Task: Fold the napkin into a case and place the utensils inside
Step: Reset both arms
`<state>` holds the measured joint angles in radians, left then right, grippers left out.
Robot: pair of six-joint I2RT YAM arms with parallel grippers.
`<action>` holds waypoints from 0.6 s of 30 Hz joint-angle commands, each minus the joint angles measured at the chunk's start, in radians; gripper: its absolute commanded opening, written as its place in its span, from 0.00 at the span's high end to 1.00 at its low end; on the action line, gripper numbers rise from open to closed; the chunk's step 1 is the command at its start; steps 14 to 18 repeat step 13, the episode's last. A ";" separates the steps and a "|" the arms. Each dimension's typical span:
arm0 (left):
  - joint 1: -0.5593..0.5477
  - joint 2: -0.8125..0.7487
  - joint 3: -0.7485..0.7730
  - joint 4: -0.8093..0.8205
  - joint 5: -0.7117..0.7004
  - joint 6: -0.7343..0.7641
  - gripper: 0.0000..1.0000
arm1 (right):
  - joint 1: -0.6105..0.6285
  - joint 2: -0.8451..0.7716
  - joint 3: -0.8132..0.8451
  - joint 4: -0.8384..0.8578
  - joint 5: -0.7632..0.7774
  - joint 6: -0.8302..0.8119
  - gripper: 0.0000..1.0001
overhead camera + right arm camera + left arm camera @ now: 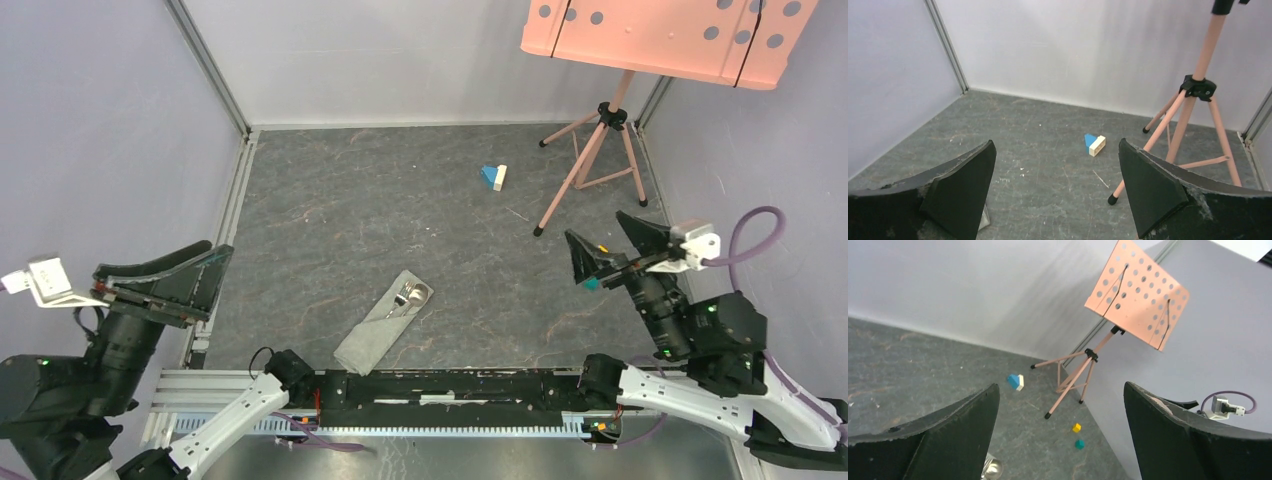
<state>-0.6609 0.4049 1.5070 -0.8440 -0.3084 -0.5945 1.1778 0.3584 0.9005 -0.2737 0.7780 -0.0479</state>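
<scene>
The napkin (378,330) lies folded as a narrow grey case, slanting near the table's front edge. The utensils (410,294), a silver fork and spoon, stick out of its upper end. My left gripper (220,272) hangs open at the left, well clear of the case, with nothing between its fingers. In the left wrist view that gripper (1061,385) is wide open, and the spoon's bowl (993,469) shows at the bottom edge. My right gripper (600,232) is open and empty at the right. In its own view the right gripper (1056,142) is wide open, with a napkin corner (984,218) beside the left finger.
A pink music stand (600,130) on a tripod occupies the back right corner. A blue and white block (494,176) lies mid-back of the dark table (350,200). A yellow block (1076,427) and a teal block (1079,444) sit near the right wall. Walls enclose three sides.
</scene>
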 commanded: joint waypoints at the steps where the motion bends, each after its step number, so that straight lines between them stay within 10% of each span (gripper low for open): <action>1: -0.002 0.032 0.053 0.062 0.019 0.090 0.00 | 0.001 -0.040 0.044 0.008 -0.010 -0.058 0.02; 18: -0.002 0.027 0.041 0.081 0.020 0.127 0.00 | 0.000 -0.081 -0.059 0.103 0.052 -0.099 0.02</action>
